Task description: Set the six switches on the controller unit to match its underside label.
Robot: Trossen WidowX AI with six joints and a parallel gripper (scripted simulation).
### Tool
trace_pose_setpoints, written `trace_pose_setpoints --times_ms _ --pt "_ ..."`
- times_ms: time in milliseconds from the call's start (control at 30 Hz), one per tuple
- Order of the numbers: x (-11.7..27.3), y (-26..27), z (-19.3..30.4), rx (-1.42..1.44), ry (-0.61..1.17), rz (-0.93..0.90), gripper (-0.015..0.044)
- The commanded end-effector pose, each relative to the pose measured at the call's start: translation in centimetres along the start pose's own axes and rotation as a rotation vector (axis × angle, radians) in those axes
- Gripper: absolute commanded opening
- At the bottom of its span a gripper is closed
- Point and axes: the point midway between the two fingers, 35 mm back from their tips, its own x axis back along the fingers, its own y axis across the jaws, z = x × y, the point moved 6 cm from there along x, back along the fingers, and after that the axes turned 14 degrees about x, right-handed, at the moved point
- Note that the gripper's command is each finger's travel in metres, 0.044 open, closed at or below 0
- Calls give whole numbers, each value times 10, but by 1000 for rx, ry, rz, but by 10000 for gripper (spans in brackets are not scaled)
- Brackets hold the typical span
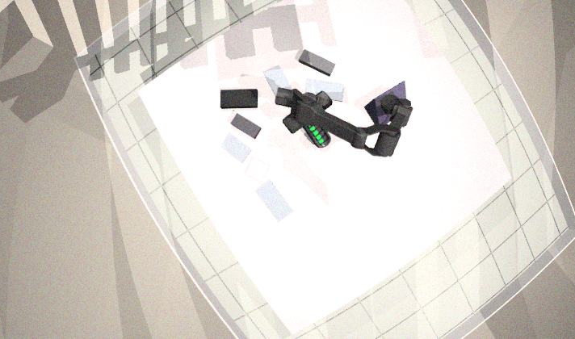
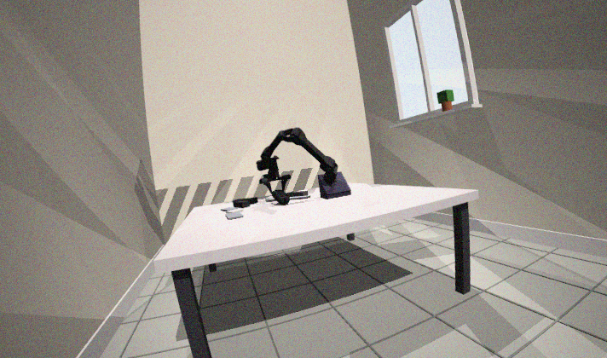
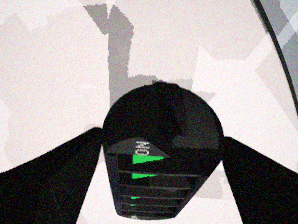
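The dark grey controller unit (image 1: pixel 316 133) (image 2: pixel 281 199) (image 3: pixel 160 115) is between the fingers of my gripper (image 2: pixel 280 194) (image 3: pixel 163 139), which is shut on its two sides near the rounded end. In the wrist view its switch face is strongly foreshortened, and the unit looks tilted. Green switch ends show in a row along one side in the top view, partly hidden by the arm. In the wrist view only a few green ends and the small print near the rounded end show. The individual settings cannot be read surely. The label on the underside is hidden.
A black box (image 1: pixel 239 98) (image 2: pixel 245 202), a grey block (image 1: pixel 246 126) and another grey block (image 1: pixel 316 62) lie around the unit. Pale blue plates (image 1: pixel 237 148) (image 1: pixel 274 200) (image 1: pixel 325 89) and a white tile (image 1: pixel 257 169) lie nearby. A purple block (image 2: pixel 335 187) stands at the arm's base.
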Motion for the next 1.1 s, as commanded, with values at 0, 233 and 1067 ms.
trace_pose_setpoints --times_ms 0,233,1067 --pt "6 2 5 -1 -13 -5 335" --pt "10 3 10 -1 -27 -1 335" --pt "23 8 28 -2 -78 12 335"
